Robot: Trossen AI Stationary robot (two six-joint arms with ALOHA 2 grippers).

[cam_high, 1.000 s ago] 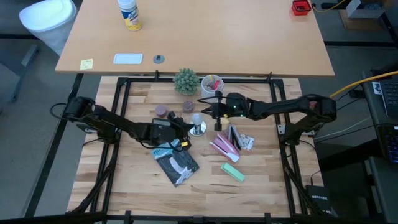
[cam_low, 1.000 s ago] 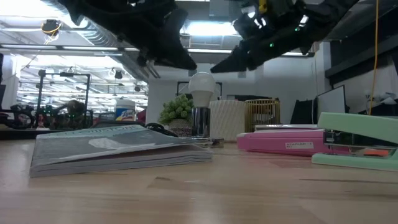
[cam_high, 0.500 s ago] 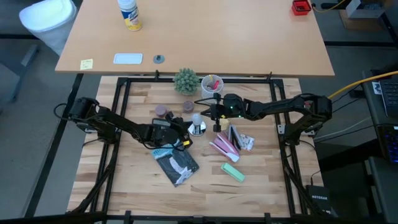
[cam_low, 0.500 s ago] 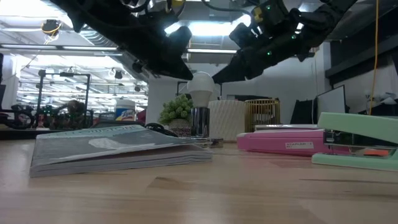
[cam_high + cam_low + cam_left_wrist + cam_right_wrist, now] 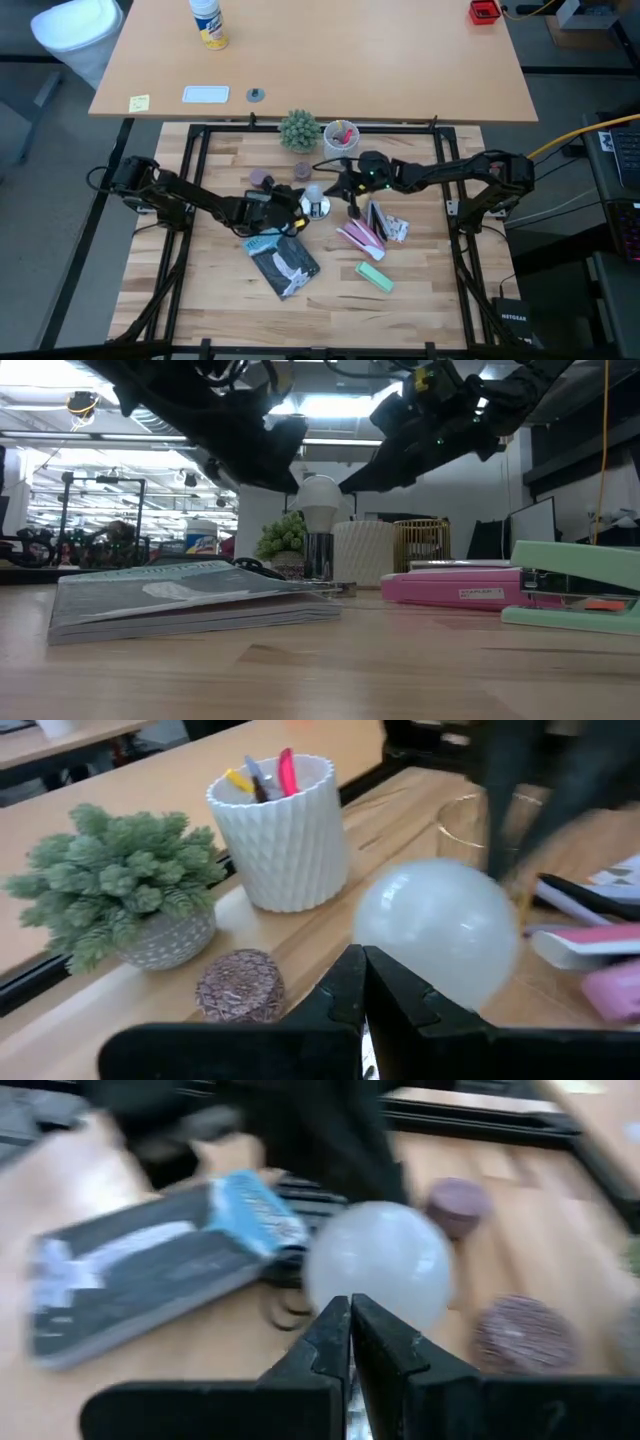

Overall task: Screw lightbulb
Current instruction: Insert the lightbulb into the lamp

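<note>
- I see the lightbulb (image 5: 319, 503), a frosted white globe, standing upright on a shiny metal base (image 5: 319, 557) near the middle of the surface (image 5: 330, 300), just behind the dark book (image 5: 283, 264).
- The white ribbed cup (image 5: 281, 830) holds coloured pens and stands beside the small potted plant (image 5: 120, 880).
- My left tool (image 5: 362, 982) sits close against the bulb from one side, fingers pressed together, gripping nothing.
- My right tool (image 5: 349, 1325) faces it from the other side, fingers likewise together, empty.

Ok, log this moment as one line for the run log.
lightbulb: upright in silver base | left hand: shut, beside bulb | right hand: shut, beside bulb
</note>
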